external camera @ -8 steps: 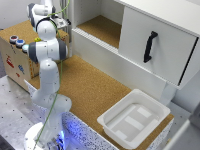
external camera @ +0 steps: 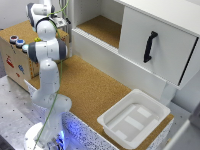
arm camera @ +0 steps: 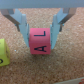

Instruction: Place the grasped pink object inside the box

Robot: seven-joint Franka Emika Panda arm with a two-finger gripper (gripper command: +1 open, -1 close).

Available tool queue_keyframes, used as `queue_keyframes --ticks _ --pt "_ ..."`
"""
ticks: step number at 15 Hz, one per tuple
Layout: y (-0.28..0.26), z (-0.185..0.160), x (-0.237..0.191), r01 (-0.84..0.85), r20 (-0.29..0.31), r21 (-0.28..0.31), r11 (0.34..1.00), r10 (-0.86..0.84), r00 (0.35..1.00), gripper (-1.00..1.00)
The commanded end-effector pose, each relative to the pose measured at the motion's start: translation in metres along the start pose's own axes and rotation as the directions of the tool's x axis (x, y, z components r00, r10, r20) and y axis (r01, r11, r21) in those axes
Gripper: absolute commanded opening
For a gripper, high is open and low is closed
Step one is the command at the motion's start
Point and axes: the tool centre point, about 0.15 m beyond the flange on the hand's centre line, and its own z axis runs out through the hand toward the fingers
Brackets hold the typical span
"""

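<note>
- Gripper: in the wrist view its two pale blue-grey ridged fingers stand on either side of the small pink cube with black letters, pressing its two side faces, so the pincer is clamped on it.
- The pink cube sits low over or on the cork surface; whether it touches cannot be told.
- A yellow-green block lies just beside the cube, cut off by the picture's edge.
- In the exterior view the white robot arm reaches up toward the far corner by the cork-topped brown box; the cube is too small to make out there.
- The shallow white rectangular plastic bin sits well apart from the gripper, toward the exterior view's right, near the white cabinet with a black handle.
</note>
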Motion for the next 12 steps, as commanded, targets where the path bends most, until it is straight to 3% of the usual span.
queue_keyframes --ticks 1,4,7,9,12 --pt "0.027 -0.025 -0.02 -0.149 0.002 -0.029 0.988 0.149 0.989 -1.0" --pt "0.042 -0.028 -0.059 -0.335 -0.051 -0.041 0.941 0.333 0.941 -1.0" --pt "0.048 -0.029 -0.129 -0.581 -0.096 -0.06 0.812 0.574 0.813 -1.0" --pt "0.047 -0.031 -0.174 -0.67 -0.117 -0.088 0.737 0.66 0.742 -1.0" --pt "0.057 -0.026 -0.24 -0.773 -0.161 -0.084 0.629 0.757 0.634 -1.0"
